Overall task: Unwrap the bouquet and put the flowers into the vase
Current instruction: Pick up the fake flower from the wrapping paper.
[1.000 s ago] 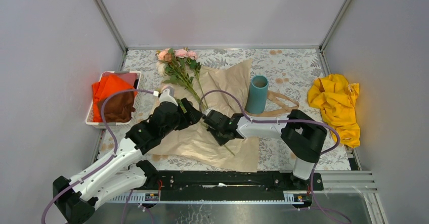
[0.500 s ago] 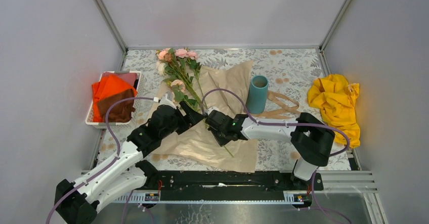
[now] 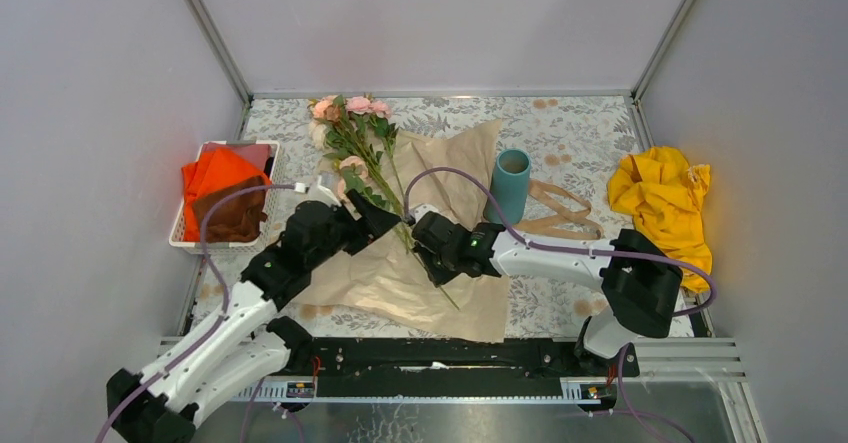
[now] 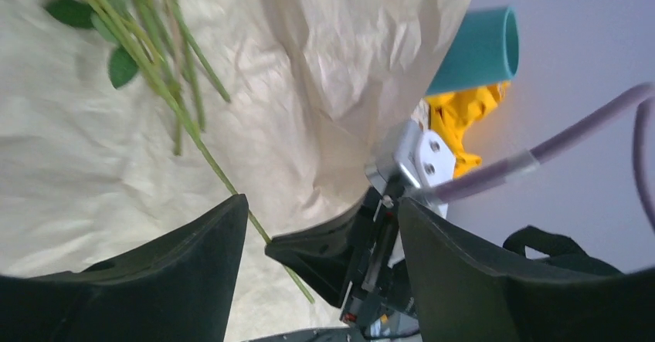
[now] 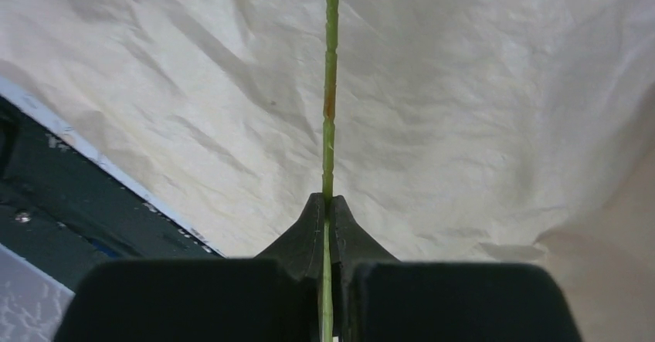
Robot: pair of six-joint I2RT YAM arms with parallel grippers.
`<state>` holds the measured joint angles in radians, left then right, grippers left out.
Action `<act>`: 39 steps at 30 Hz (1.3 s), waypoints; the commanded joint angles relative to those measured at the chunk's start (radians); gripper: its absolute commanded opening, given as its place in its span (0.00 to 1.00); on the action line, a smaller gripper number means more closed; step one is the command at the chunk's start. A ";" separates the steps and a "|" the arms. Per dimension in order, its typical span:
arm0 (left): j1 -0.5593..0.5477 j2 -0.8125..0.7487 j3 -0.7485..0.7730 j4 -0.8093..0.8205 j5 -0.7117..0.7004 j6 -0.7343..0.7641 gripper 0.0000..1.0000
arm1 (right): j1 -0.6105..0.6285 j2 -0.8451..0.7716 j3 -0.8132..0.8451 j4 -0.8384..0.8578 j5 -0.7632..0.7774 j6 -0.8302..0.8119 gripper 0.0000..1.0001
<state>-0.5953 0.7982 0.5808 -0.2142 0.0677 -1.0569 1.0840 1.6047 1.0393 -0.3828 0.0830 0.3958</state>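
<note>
The bouquet is unwrapped: crinkled tan paper point(image 3: 440, 188) lies flat, and the flowers point(image 3: 350, 128), pink and peach roses, lie across its far left edge, stems running toward me. My right gripper point(image 3: 422, 235) is shut on one thin green stem point(image 5: 330, 118); in the right wrist view the stem passes straight between the right gripper's point(image 5: 327, 203) closed fingers. My left gripper point(image 3: 388, 219) sits just left of it, open over the paper point(image 4: 309, 64) with nothing between its fingers point(image 4: 193, 272). The teal vase point(image 3: 510, 185) stands upright at the paper's right edge.
A tan ribbon point(image 3: 562, 211) lies right of the vase. A yellow cloth point(image 3: 665, 213) is bunched at the far right. A white basket point(image 3: 190, 238) with orange and brown cloths sits at the left wall. Enclosure walls bound the table.
The right gripper has closed on the stem. The left gripper has risen slightly and turned a little. The right elbow swung right.
</note>
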 commanded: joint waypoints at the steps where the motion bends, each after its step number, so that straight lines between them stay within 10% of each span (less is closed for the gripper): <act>1: 0.037 -0.132 0.095 -0.199 -0.155 0.086 0.78 | 0.024 -0.053 -0.002 0.133 -0.026 -0.036 0.00; 17: 0.039 -0.006 -0.007 -0.201 -0.086 -0.023 0.80 | 0.024 -0.047 0.050 0.125 -0.018 -0.043 0.00; 31: 0.038 0.269 -0.128 0.268 0.102 -0.027 0.75 | 0.024 -0.056 0.068 0.131 -0.063 -0.039 0.00; 36: 0.037 0.396 -0.117 0.340 0.153 -0.020 0.55 | 0.024 -0.066 0.066 0.131 -0.062 -0.035 0.00; 39: 0.037 0.427 -0.130 0.374 0.165 -0.019 0.22 | 0.024 -0.070 0.062 0.131 -0.058 -0.035 0.00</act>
<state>-0.5610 1.1984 0.4580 0.0193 0.1802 -1.0840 1.1015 1.5890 1.0660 -0.2787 0.0330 0.3641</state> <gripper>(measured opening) 0.393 0.022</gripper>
